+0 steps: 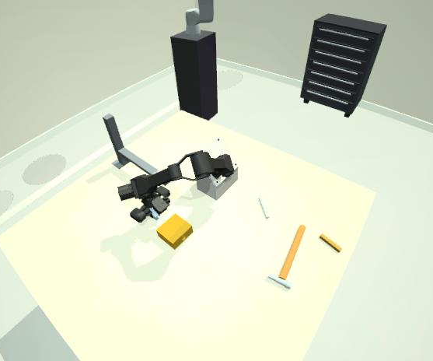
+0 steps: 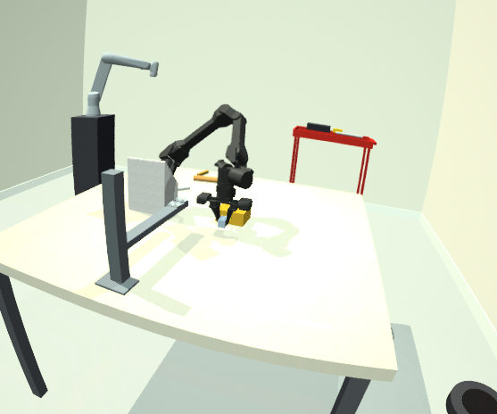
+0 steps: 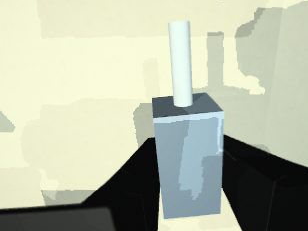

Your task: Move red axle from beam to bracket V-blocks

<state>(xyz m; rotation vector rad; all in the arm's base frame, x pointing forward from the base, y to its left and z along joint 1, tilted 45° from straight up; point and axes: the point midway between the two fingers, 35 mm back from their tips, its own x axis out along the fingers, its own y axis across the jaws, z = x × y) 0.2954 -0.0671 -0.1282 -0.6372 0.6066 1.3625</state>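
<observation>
One gripper (image 1: 154, 212) (image 2: 222, 218) (image 3: 182, 143) pinches grey block (image 1: 155, 214) (image 2: 222, 222) (image 3: 186, 169) | aim white rod (image 1: 161, 219) (image 3: 181, 64) straight, push softly, so yellow block (image 1: 174, 229) (image 2: 240, 218) stays put

High corner overview, low tabletop side view, claw close-up.

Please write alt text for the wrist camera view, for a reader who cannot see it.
The two black fingers of the pincer hold a blue-grey block between them. A pale, thin rod sticks out from the block's far end, above a cream surface with grey-green shadows.
</observation>
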